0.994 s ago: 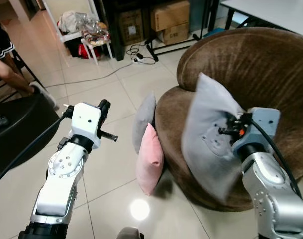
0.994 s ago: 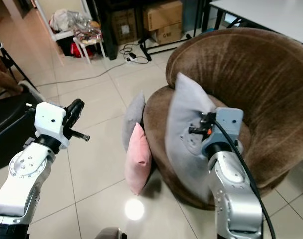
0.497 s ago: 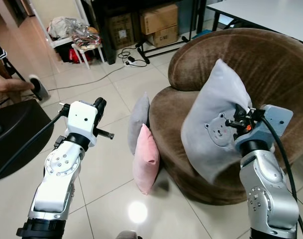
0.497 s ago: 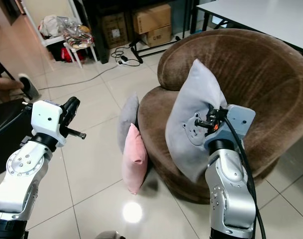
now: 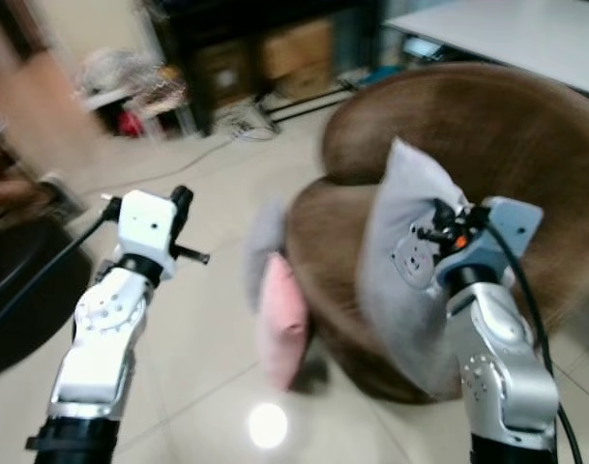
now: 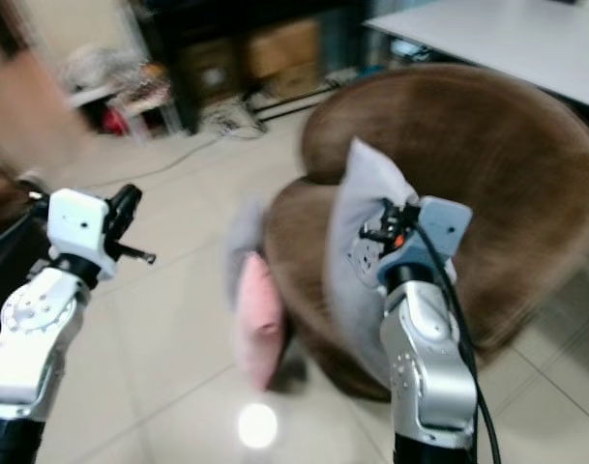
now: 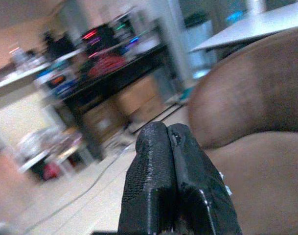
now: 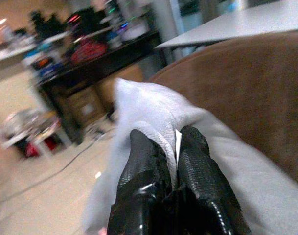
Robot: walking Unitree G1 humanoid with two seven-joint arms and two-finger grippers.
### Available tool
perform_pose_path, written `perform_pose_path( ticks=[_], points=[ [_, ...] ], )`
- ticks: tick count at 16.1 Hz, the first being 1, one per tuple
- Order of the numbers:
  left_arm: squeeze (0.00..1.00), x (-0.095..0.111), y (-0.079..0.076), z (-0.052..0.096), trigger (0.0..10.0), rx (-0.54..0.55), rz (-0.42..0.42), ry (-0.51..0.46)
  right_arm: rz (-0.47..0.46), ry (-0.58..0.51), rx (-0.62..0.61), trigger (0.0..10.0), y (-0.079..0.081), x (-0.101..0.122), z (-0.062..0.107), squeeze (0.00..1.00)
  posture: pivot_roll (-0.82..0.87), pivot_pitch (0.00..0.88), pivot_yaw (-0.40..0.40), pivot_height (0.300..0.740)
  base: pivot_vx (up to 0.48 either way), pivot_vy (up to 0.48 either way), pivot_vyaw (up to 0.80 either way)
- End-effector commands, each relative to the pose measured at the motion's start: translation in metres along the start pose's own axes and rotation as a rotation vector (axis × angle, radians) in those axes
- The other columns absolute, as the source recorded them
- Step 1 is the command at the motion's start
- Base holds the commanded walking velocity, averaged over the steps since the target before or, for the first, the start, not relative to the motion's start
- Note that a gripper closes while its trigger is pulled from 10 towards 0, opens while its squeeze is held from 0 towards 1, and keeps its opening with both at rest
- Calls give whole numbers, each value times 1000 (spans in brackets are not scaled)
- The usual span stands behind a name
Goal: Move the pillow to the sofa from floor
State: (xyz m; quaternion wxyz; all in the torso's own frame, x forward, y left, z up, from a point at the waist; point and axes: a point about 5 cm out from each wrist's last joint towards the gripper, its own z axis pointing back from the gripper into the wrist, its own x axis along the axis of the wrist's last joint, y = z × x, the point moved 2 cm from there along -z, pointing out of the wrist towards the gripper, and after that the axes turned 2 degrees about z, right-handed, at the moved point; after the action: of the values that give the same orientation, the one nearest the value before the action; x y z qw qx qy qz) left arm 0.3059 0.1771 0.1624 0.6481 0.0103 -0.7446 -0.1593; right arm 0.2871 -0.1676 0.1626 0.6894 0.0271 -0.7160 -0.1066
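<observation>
Carry step: right tool [image 8: 172,147] clamped on grey pillow [image 5: 396,261] corner, pillow hanging off floor, sofa [image 5: 526,145] just beyond. Left tool [image 7: 169,147] closed, empty. Next: reach over seat, release.

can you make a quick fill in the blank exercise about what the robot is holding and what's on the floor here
1. The right gripper is shut on a ____ pillow with a bear face on it.
2. That pillow hangs in front of the ____ sofa.
3. The pillow standing on the floor against the sofa's base, nearest the camera, is ____.
4. The left gripper holds nothing, and its fingers are ____.

Missing words: grey; brown; pink; shut
</observation>
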Motion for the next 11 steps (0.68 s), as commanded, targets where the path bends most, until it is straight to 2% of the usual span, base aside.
perform_pose_path(
  ticks=[1,7,11],
  points=[
    [0,2,-2,0,10000,-10,-7,-10,-9,-77,-1,10000,0,16,0,0,-120,0,95,740,262,0,0],
    [0,-1,-2,1,10000,-13,-15,-5,13,-102,10,10000,1,18,-1,0,-113,0,92,740,263,0,0],
    [0,-2,-1,3,10000,-10,-21,-6,33,-95,32,10000,3,16,-4,0,-108,0,83,740,252,0,-714]
  ],
)
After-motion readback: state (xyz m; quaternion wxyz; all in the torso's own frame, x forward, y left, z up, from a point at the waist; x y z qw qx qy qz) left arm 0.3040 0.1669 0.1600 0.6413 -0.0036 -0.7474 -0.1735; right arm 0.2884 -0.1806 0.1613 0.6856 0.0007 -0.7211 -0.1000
